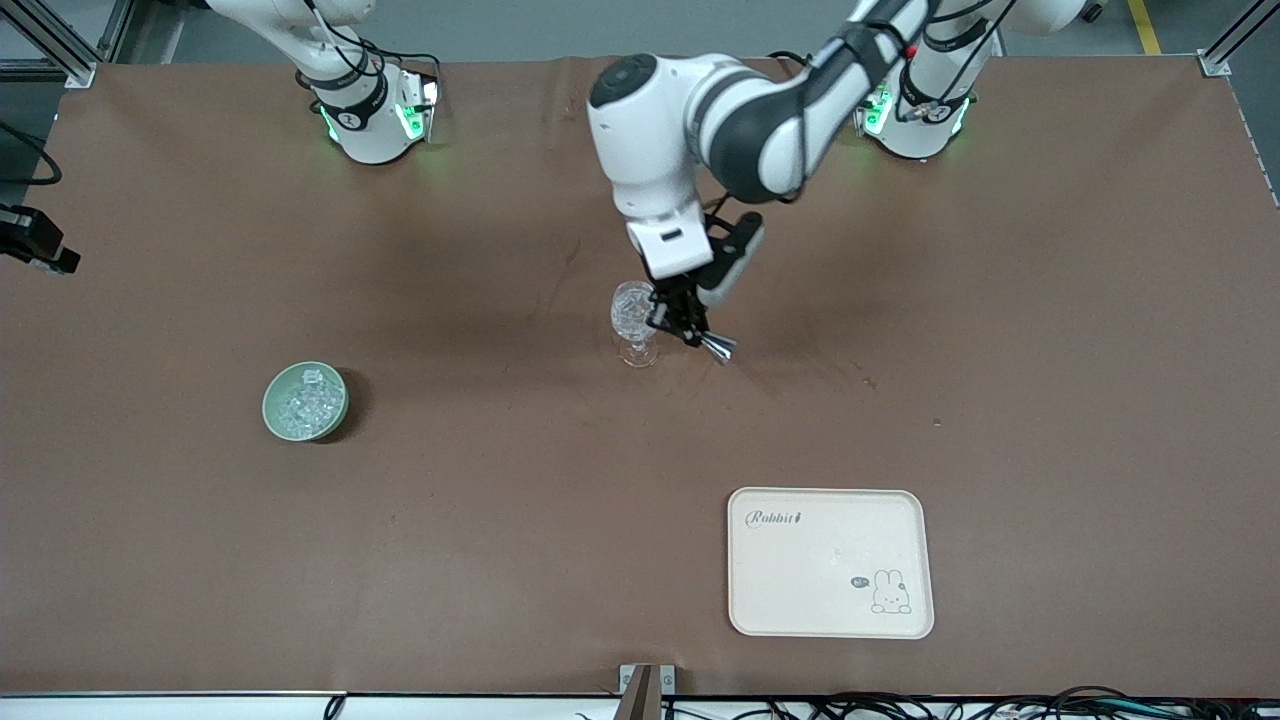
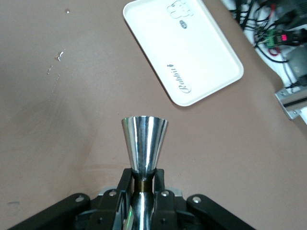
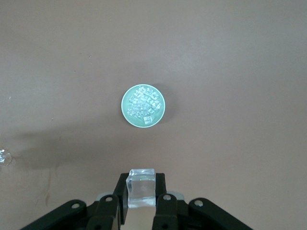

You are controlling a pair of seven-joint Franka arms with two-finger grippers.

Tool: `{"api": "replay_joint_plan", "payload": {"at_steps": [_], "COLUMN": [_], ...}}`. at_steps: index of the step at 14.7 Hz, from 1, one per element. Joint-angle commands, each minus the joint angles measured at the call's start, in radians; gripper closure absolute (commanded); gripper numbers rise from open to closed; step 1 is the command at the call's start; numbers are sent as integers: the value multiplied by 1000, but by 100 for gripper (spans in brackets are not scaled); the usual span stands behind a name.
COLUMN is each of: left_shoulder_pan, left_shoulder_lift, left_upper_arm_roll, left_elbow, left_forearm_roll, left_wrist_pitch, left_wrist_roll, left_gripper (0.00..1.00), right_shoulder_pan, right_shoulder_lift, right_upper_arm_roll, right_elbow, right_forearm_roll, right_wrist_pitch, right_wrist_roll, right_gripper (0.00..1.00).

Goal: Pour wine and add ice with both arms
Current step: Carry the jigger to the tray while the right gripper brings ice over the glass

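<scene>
Left end effector (image 1: 688,328), frame centre, grips a steel jigger (image 2: 143,143) beside the stemmed glass (image 1: 633,322). Right end effector (image 3: 141,197) clamps one ice cube (image 3: 141,187) above the ice bowl (image 1: 305,401); cream tray (image 1: 830,562) lower right.

The cup (image 2: 144,141) is made of shiny, smooth metal. The ice (image 3: 141,188) and the glass (image 1: 633,318) are clear and glittery. The tray (image 1: 830,561) looks like smooth matt plastic. The table (image 1: 500,540) has a smooth brown top.

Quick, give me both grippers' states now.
Left gripper: closed on a metal jigger, beside the stemmed glass.
Right gripper: closed on an ice cube, high over the green bowl of ice.
</scene>
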Motion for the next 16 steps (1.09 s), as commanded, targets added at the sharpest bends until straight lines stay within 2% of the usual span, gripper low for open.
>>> {"api": "replay_joint_plan", "payload": {"at_steps": [1,4,7,8,12,14,16], "left_shoulder_pan": [117,240,361,395,550,608,636], "left_shoulder_lift": [20,50,143,181,316,399,456], "left_upper_arm_roll": [-6,-8,-13,-13,-14,-13,-6], "left_elbow": [75,98,180,210,230,253,259], "left_forearm_roll": [-167,-336,-535,-619,-915,-1083,-1183], "left_wrist_pitch": [-3,45,79,104,200,218,258], "left_wrist_roll": [151,297,455,529,796,905,985], "left_gripper": [100,100,100,100,100,100,99], "right_shoulder_pan": [31,115,252,307,497,565,628], "right_shoulder_lift": [-32,-32,-18,1,106,147,198], "right_upper_arm_roll": [11,46,69,69,71,71,71], "right_elbow": [-33,-29,-26,-26,-17,-15,-15], "right_forearm_roll": [19,19,16,17,17,19,19], "right_wrist_pitch": [7,13,59,88,177,224,257], "right_wrist_roll": [22,197,436,524,805,888,951], "right_gripper": [100,100,100,100,100,100,100]}}
